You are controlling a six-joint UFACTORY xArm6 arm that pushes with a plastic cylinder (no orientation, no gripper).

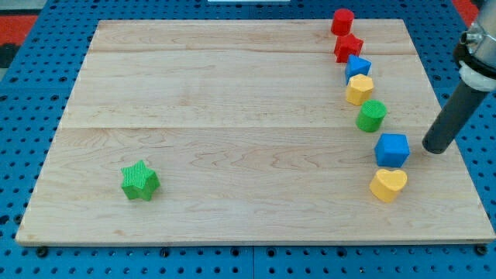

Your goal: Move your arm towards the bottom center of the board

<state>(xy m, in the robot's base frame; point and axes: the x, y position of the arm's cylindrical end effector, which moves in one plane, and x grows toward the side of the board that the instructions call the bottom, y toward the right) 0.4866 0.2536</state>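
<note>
tip [435,147] right of blue cube [392,149], no writing

Green star [140,181], blue cube [392,149]

The dark rod slants down from the view's upper right, my tip [435,146] touching the surface.

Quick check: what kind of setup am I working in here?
Likely a lab tabletop rig: a wooden board on blue pegboard, small coloured blocks like the green star, my tip right of the blue cube.
</note>
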